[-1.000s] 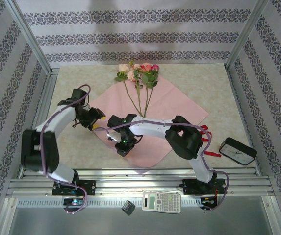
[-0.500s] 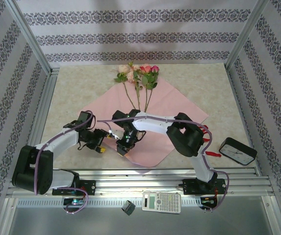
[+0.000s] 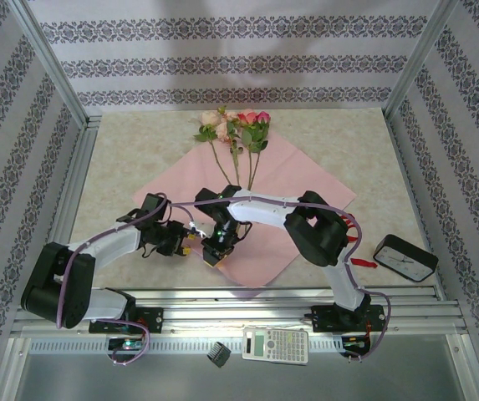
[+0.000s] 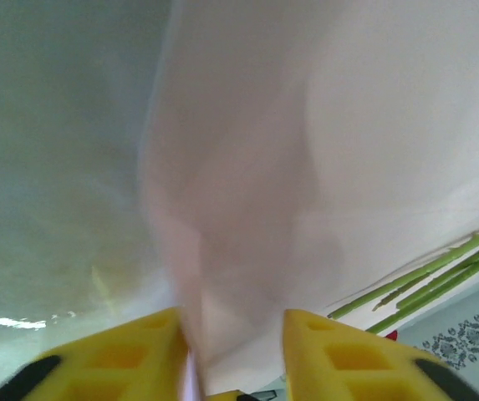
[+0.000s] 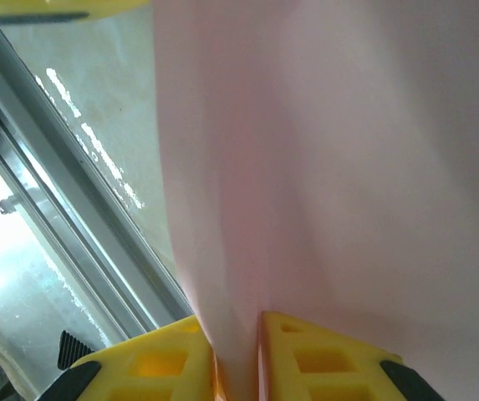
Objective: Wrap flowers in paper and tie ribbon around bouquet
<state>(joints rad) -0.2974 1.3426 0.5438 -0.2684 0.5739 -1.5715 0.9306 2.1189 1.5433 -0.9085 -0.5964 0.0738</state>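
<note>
The large, thin, pale pink sheet of paper (image 3: pixel 306 180) is lying spread out as a diamond. The small bunch of pink, cream and magenta flowers (image 3: pixel 235 125) is resting on it, blooms hanging past its far corner and long green stems pointing toward its middle. At the paper's near left edge, the right gripper (image 5: pixel 237 322) has a raised fold loosely between its slightly open yellow fingers. The left gripper (image 4: pixel 231 322) is straddling the lifted paper just beside it with jaws partly closed; I cannot tell whether it is clamping. The curly red ribbon (image 3: pixel 363 264) is lying just off the paper's right corner
</note>
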